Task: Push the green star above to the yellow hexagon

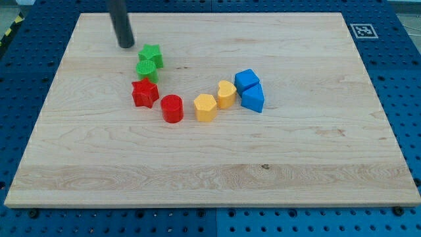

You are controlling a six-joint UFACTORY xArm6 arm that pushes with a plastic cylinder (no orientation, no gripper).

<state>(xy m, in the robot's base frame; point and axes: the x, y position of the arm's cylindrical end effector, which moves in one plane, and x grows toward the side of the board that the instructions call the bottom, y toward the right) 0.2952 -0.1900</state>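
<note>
**Tip just up-left of green star, no contact visible**

My tip (125, 45), the lower end of the straight dark rod that serves as end effector, has no jaws to open or close, so no open/shut state applies. It rests on the pale wooden worktop (217, 178) near the view's top left. The green star-shaped block (152, 55) sits just to the tip's right and slightly below, w/ a narrow gap between them. Touching the star's lower-left side is a green round block (146, 68). Below that, a red star-shaped block (145, 93), then a red cylinder block (172, 108) to its lower right. The yellow hexagon block (206, 107) lies further right, well apart from the green star. Next along, a yellow heart-shaped block (227, 93), then two blue blocks, upper (247, 79) and lower (252, 98), shapes unclear, touching each other.
</note>
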